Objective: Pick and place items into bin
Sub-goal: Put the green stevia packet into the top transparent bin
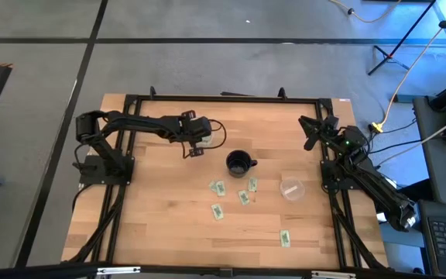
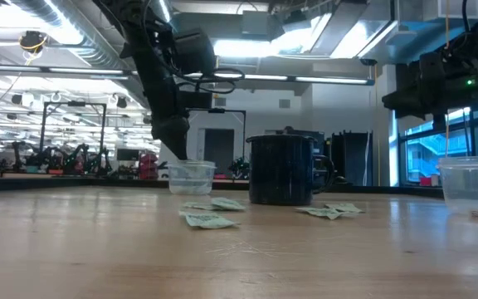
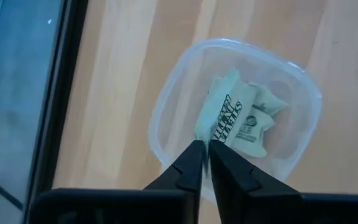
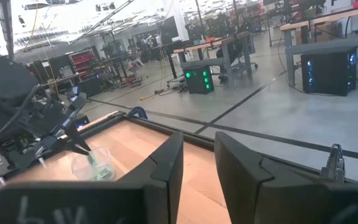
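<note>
step in hand: we'd call this the drop-off. The left gripper (image 3: 205,149) hangs right over the clear bin (image 3: 166,93), with 1 pale green packet (image 3: 219,115) standing on edge at its fingertips.

left fingers: nearly pressed together, only a sliver of a gap. The packet's lower edge sits right at that gap, so we think it's pinched or just being let go; we can't tell which.

bin contents: at least 1 more crumpled packet (image 3: 253,124) lies just past the fingertips, inside the bin.

right arm: parked off by its own side of the tabletop (image 1: 161,217), right gripper (image 4: 197,155) with fingers held apart and nothing between them, well away from the work.

what's left: 6 loose packets (image 1: 217,187) in the high view, well away from the left fingers, beyond the black mug (image 1: 239,163). A second clear container (image 1: 292,189) sits nearer the right arm.

next move, our guess: spread the fingers fully so the packet falls flat in the bin, lift clear of the rim, then swing past the mug to the closest loose packet. They lie flat, so the fingertips need to come down almost touching the wood.
</note>
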Tool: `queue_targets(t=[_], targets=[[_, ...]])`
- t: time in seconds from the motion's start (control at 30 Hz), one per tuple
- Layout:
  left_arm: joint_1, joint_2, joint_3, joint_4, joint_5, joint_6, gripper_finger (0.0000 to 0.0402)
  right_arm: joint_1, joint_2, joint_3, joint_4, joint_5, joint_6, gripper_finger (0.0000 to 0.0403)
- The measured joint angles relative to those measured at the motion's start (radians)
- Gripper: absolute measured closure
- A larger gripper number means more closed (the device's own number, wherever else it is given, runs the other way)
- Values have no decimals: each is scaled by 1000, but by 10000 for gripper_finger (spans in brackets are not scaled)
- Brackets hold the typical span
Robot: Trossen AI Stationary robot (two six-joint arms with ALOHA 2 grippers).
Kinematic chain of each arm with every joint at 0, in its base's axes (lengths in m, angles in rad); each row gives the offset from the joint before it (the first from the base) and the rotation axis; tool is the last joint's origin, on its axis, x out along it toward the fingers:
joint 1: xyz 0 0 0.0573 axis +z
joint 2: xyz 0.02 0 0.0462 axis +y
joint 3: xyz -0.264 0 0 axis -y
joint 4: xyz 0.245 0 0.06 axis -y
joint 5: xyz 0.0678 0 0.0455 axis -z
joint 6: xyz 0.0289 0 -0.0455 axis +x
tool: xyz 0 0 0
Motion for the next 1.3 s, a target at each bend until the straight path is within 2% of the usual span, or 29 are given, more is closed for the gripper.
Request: queue_targets(t=[0.43,0.6,0.77,0.87,1.03,1.3], targets=[[-20,-32,36,-3,-14,10,298,0,0,0,0,0,1,308],[-91,-51,74,-8,116,100,280,0,0,0,0,0,1,308],[-147,-53,104,1,324,-68,258,0,0,0,0,0,0,308],[-180,-53,104,1,404,-134,249,0,0,0,0,0,1,308],[-224,-52,104,1,471,-253,243,0,0,0,0,0,1,308],[-279,10,105,91,474,-410,243,0,0,0,0,0,6,308]])
